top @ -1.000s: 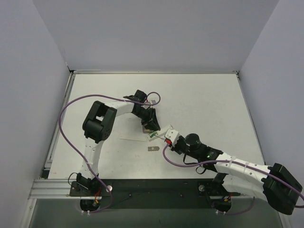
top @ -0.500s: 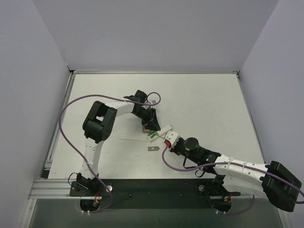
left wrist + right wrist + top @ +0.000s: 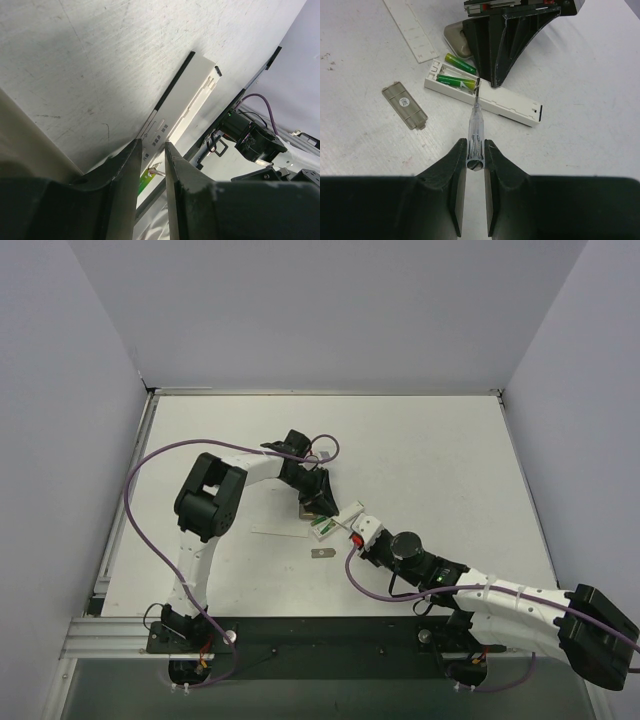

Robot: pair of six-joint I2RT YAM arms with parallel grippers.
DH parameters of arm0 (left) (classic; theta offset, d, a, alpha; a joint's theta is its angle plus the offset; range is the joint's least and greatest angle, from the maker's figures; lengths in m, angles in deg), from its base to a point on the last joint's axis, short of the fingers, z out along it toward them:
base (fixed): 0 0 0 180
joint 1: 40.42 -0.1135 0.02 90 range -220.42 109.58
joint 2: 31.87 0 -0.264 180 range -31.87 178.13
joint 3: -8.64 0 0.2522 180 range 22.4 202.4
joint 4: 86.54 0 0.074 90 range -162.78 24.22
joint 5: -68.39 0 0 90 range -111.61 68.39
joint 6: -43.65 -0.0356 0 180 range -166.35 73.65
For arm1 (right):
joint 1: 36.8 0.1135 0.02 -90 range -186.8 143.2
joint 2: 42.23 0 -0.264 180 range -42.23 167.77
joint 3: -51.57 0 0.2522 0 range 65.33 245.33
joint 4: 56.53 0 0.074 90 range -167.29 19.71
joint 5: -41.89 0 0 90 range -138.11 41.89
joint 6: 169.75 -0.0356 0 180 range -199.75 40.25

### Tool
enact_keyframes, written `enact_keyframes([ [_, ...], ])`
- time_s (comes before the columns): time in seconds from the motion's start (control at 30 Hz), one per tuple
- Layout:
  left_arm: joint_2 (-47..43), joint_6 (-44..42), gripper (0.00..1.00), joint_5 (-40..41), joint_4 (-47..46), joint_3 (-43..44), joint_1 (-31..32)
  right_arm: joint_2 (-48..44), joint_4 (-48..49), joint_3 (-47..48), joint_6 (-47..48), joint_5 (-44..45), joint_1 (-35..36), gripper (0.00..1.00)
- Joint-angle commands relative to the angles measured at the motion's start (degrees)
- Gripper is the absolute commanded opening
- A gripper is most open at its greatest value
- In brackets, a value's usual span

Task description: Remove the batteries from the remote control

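Observation:
The remote control (image 3: pixel 510 106) is a pale bar lying flat with its compartment uncovered. One green battery lies in that compartment and another beside the remote, also showing in the top view (image 3: pixel 320 528). My left gripper (image 3: pixel 152 145) stands steeply over the remote (image 3: pixel 187 92), and its dark fingers (image 3: pixel 506 45) are slightly open at the remote's far edge just beside the compartment. My right gripper (image 3: pixel 475 145) is shut on a clear-handled screwdriver (image 3: pixel 475 122). Its tip touches the near battery's end. In the top view the two grippers, left (image 3: pixel 325 508) and right (image 3: pixel 352 528), meet over the remote (image 3: pixel 345 515).
A small flat grey plate (image 3: pixel 405 106) lies loose left of the remote, near the table's front (image 3: pixel 321 552). A narrow white strip (image 3: pixel 412 30) lies behind it. A tan rounded object (image 3: pixel 456 36) sits by the left fingers. The table's front rail (image 3: pixel 330 635) is close behind my right arm.
My right arm has shifted a little, and its elbow has dropped toward the front rail. The screwdriver tip has stayed at the compartment. The left arm has not moved.

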Motion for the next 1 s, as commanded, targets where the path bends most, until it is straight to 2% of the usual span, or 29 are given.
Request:
enact_keyframes([
  [0.0,-1.88,0.11,0.36,1.13,0.21,-1.44,0.54,-0.12,0.68,0.3,-2.45,-2.21,0.91,0.0],
  [0.43,-3.47,-2.35,0.36,4.99,2.93,-0.04,0.72,-3.63,-20.48,10.93,-0.69,-2.21,1.35,0.0],
  [0.63,-4.17,-4.9,0.4,8.86,5.48,1.98,1.42,-3.37,-25.5,13.39,0.36,-2.74,1.35,0.0],
  [0.77,-4.43,-7.01,0.44,11.85,7.59,3.92,2.3,-2.14,-27.97,14.88,0.89,-2.91,1.35,0.0],
  [0.97,-4.87,-11.4,0.59,16.5,10.57,7.6,4.66,-1.7,-28.24,15.06,0.72,-2.3,1.53,0.0],
])
